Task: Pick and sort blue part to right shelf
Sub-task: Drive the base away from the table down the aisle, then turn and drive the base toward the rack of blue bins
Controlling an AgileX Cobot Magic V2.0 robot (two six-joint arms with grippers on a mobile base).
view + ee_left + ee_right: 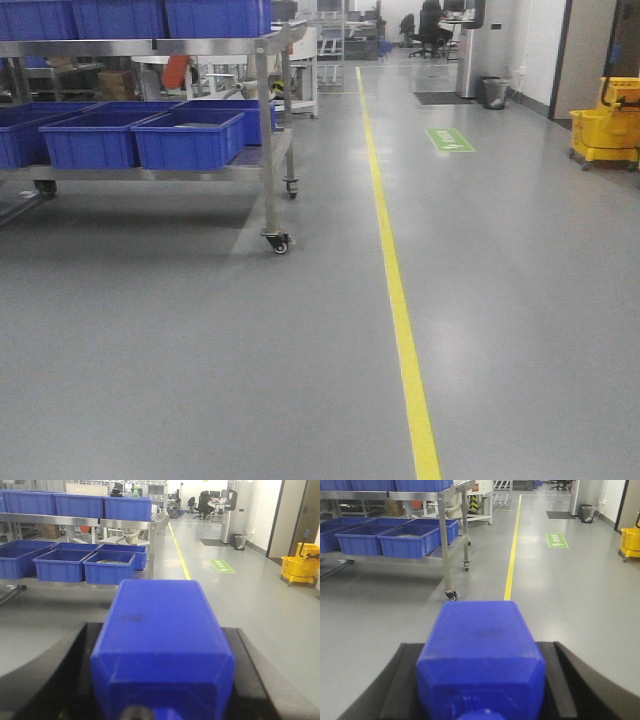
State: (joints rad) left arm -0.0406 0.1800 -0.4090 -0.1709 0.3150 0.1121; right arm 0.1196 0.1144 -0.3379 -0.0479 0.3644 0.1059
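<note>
In the left wrist view my left gripper (161,645) is shut on the blue part (160,630), a long blue block with a squarish end facing the camera; black fingers (75,680) press both its sides. My right gripper (480,655) is shut on another blue block (480,645) with sloped shoulders and a small round cap. The right shelf (265,130), a steel-framed wheeled rack with blue bins (190,140), stands ahead on the left, a few metres off, and its frame (151,545) also shows from the left wrist. Neither gripper appears in the front view.
A yellow floor line (400,300) runs forward just right of the rack's caster (279,243). A yellow mop bucket (605,125) stands at the far right, with a waste bin (494,92) and a green floor sign (450,140) further down the aisle. Grey floor lies ahead.
</note>
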